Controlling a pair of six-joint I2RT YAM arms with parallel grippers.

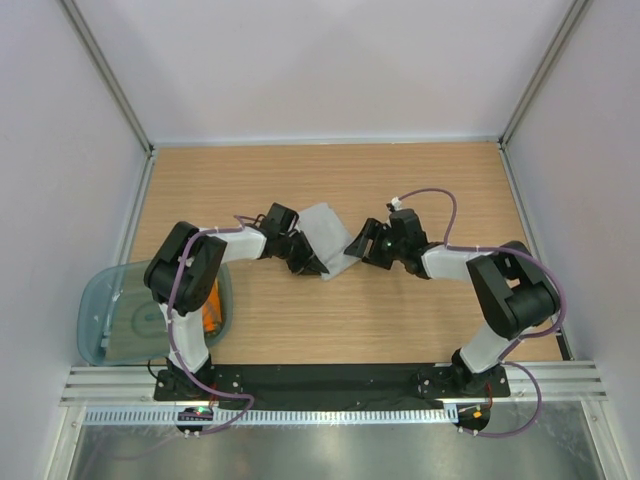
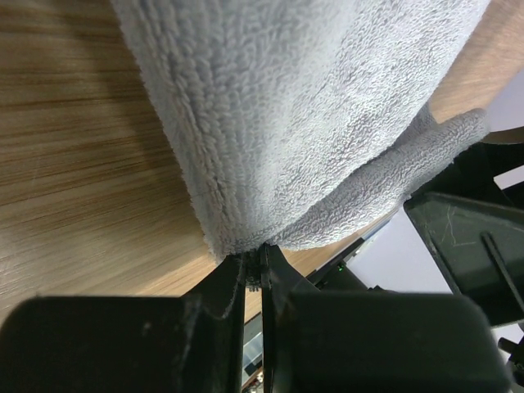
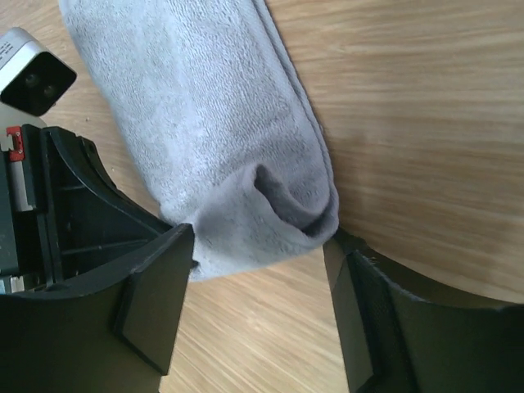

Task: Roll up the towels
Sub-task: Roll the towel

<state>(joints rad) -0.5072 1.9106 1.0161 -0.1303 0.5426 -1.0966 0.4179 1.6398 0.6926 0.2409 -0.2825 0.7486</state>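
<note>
in the middle of the overhead frame: light grey rectangular terry towel, folded over on itself, lying slantwise on the pale wooden counter. pinched at its lower left end by the left claw. in the left wrist view, left claw at bottom centre, pressed together on a thin corner of the towel, a rolled lip of cloth curling off to the right. just right of the towel in the overhead frame, the right claw. in the right wrist view, right claw spread wide, straddling the towel's folded end, right finger touching the cloth. at far left of the overhead frame, translucent teal plastic tub hanging over the counter's edge. at the tub's right side, small bright orange cloth, mostly hidden behind the left arm.
</note>
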